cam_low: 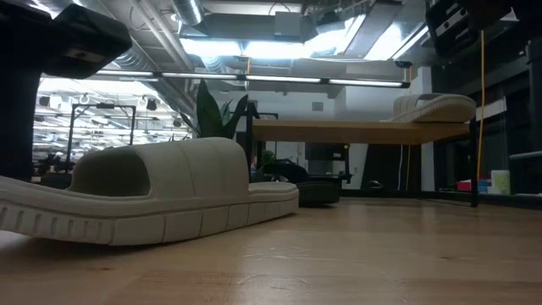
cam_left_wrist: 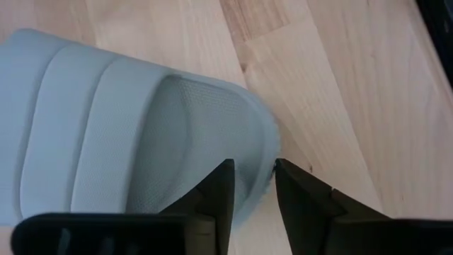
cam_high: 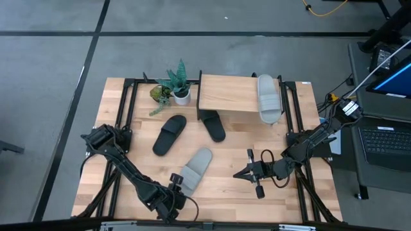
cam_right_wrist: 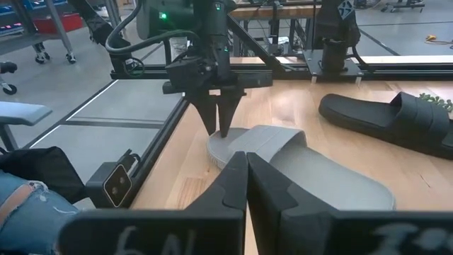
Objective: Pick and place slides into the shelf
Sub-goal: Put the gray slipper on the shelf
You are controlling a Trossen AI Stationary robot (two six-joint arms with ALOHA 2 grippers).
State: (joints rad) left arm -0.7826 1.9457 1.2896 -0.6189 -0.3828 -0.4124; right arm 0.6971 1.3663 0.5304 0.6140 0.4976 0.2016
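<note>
One grey slide [cam_high: 196, 170] lies on our table [cam_high: 225, 186], its heel rim between our left hand's [cam_left_wrist: 248, 185] narrowed fingers. Our right hand [cam_high: 247, 172] waits nearby, closed and empty.

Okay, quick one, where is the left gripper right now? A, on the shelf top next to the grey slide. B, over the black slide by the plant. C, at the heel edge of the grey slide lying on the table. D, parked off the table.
C: the left gripper straddles the rim of the grey slide on the table, with one finger inside the rim.
</note>
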